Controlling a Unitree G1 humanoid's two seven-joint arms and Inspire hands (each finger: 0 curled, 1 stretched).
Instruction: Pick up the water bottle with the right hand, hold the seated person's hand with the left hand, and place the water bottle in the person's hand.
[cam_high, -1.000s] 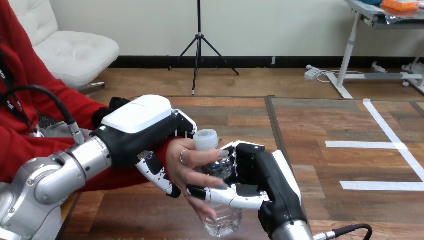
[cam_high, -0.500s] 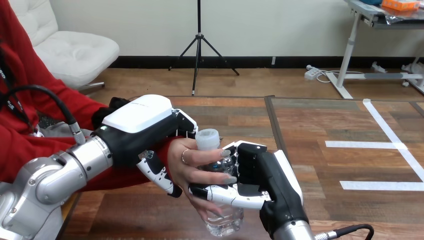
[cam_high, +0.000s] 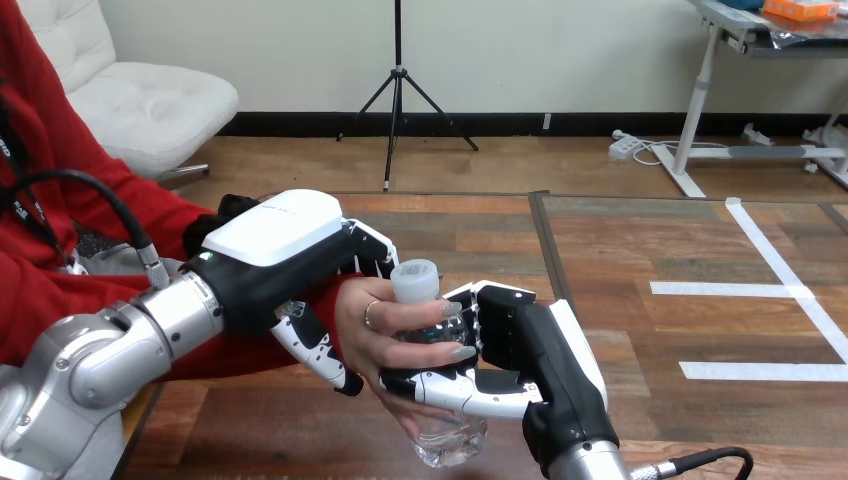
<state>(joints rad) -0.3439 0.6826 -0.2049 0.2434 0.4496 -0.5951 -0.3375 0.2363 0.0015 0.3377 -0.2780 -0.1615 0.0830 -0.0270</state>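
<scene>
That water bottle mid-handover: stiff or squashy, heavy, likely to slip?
Probably squashy: the water bottle looks like thin clear plastic. Weight is uncertain; I can't make out a water level. Its smooth round wall may slip, though the right hand and the person's hand both wrap it.

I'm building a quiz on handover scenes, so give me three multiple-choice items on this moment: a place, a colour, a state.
1. Where is the water bottle?
A. In the left hand alone.
B. Between the right hand and the person's hand.
C. Lying on its side, untouched.

2. What colour is the bottle cap?
A. Blue.
B. White.
C. Red.

3. What is the left hand doing?
A. Curled round the person's wrist.
B. Hanging open.
C. Pouring water.

Answers: B, fingers of both wrap the bottle; B, the cap shows white above the fingers; A, its thumb and fingers wrap the wrist.
</scene>
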